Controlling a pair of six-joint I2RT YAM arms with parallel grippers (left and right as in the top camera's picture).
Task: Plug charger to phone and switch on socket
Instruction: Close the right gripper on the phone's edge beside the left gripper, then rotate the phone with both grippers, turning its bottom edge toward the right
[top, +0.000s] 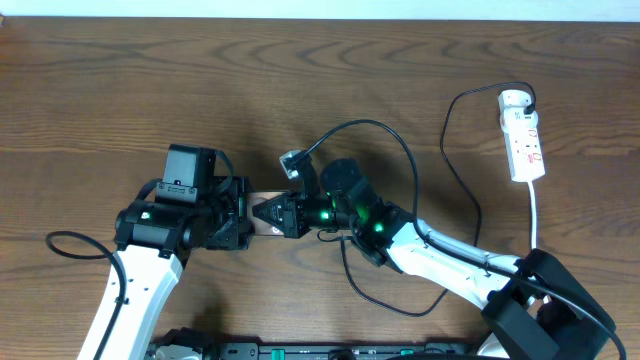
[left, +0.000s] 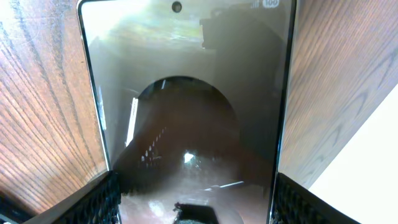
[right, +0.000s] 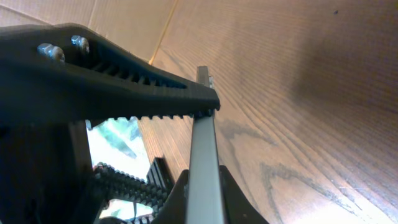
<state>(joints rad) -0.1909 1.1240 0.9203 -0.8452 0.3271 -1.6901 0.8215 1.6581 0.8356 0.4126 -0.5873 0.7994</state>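
Observation:
The phone (top: 262, 203) lies between my two grippers at the table's middle and only a brown sliver of it shows from overhead. In the left wrist view its glossy face (left: 186, 93) fills the frame. My left gripper (top: 240, 215) (left: 196, 205) is shut on the phone's two long edges. My right gripper (top: 272, 215) (right: 206, 146) is closed on the phone's thin grey edge (right: 202, 162) from the opposite end. The white socket (top: 524, 135) lies at the far right with the charger's black plug (top: 527, 98) in its top end. The charger cable (top: 447, 140) runs down towards my right arm and its tip is hidden.
A black robot cable (top: 385, 130) with a small grey connector (top: 292, 160) arcs above the right wrist. The socket's white cord (top: 536, 215) runs down to the right arm's base. Another black cable (top: 75, 243) loops at the left arm.

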